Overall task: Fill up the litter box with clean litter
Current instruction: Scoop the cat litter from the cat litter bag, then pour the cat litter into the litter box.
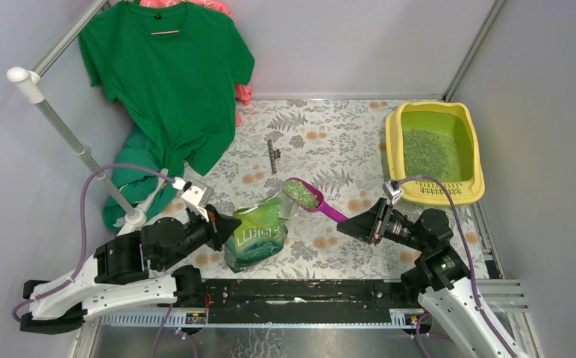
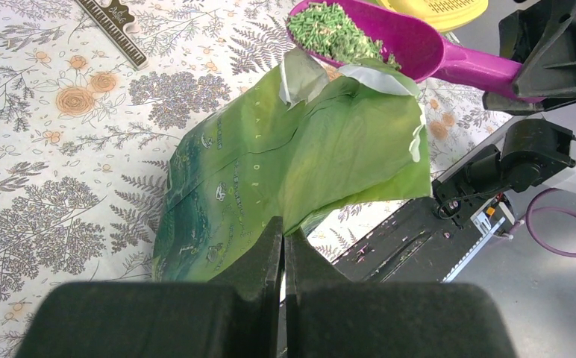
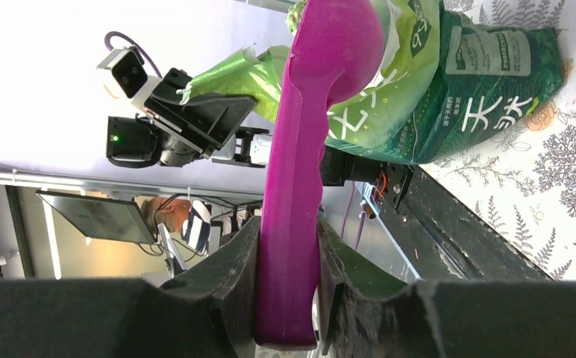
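The left gripper (image 1: pixel 233 224) is pinching the left edge of the glossy green printed plastic bag (image 1: pixel 257 237), which is standing on the floral-patterned table cover (image 1: pixel 322 142). The left wrist view is showing what the top view cannot: the jaws pressed together with the bag's film caught between them.

The right gripper (image 1: pixel 342 224) is clamping the handle of the purple plastic scoop (image 1: pixel 322 205), whose bowl is hovering just beyond the bag's open mouth. The right wrist view is looking at the scoop's underside, with a finger squeezing the handle from either side and the load almost hidden. The left wrist view is showing the bowl heaped with clean litter (image 2: pixel 330 33), small loose green granules.

The yellow plastic rectangular litter box (image 1: pixel 438 195) is sitting well to the right of the bag and farther back. Only the top view is showing granules spread over part of its green-tinted floor. A narrow dark strip (image 1: pixel 273 156) is lying beyond the bag, and a green T-shirt (image 1: pixel 169 82) is hanging to its left.
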`<state>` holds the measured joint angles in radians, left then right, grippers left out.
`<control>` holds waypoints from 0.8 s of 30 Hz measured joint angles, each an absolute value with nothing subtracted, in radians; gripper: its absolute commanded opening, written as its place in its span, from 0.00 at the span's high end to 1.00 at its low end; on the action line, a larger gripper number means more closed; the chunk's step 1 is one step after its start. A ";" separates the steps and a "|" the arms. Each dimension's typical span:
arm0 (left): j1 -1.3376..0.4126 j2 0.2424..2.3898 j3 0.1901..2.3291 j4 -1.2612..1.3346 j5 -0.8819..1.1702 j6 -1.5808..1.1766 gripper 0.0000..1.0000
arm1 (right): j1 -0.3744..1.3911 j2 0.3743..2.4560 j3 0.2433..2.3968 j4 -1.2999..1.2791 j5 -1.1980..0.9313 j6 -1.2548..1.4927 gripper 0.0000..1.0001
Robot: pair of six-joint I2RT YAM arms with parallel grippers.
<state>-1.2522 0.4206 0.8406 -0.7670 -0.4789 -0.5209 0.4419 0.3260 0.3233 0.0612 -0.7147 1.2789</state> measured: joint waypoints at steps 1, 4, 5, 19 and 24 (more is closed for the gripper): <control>-1.252 0.418 0.840 -0.768 -0.479 -0.521 1.00 | 0.442 0.326 0.331 0.052 -0.709 1.277 1.00; -1.252 0.414 0.839 -0.769 -0.479 -0.521 1.00 | 0.442 0.310 0.347 0.025 -0.680 1.271 1.00; -1.252 0.414 0.839 -0.769 -0.479 -0.521 1.00 | 0.442 0.303 0.353 0.014 -0.665 1.267 1.00; -1.252 0.402 0.838 -0.773 -0.478 -0.521 1.00 | 0.442 0.387 0.491 -0.027 -0.410 1.196 1.00; -1.252 0.400 0.835 -0.772 -0.471 -0.521 1.00 | 0.442 0.456 0.604 -0.060 -0.296 1.135 1.00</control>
